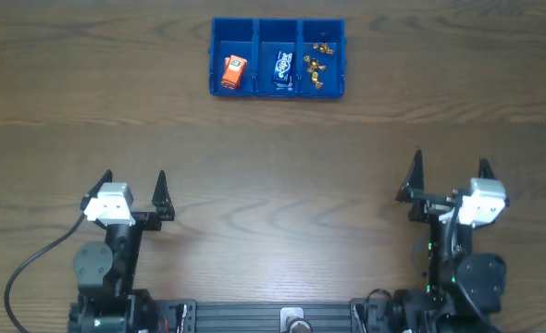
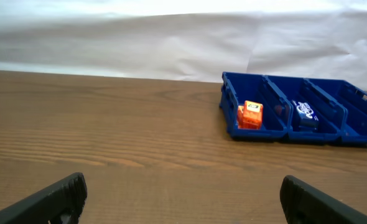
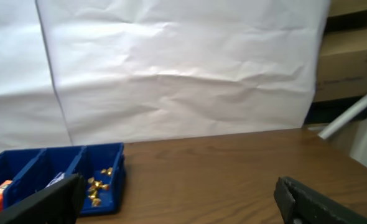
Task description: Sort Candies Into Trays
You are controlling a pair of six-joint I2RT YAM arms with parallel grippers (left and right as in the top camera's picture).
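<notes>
Candies point(image 1: 284, 70) all sit in tray point(image 1: 278, 94) at 12 o'clock on my top view: orange one point(image 1: 234, 73) in the 9 o'clock bin, blue one point(image 2: 305, 111) in the middle, gold bits point(image 1: 316, 67) in the 3 o'clock bin. Left gripper point(image 1: 134, 176) at 7 o'clock, right gripper point(image 1: 451, 159) at 4 o'clock, both over table point(image 1: 273, 185), well apart from tray. Fingers on both spread wide, holding nothing.

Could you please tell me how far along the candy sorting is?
Done, it seems: the blue tray holds orange candy, blue candy and gold candies, each in its own compartment. In hand: nothing; left claw and right claw are open, empty. Left: no loose candy on the table.
</notes>
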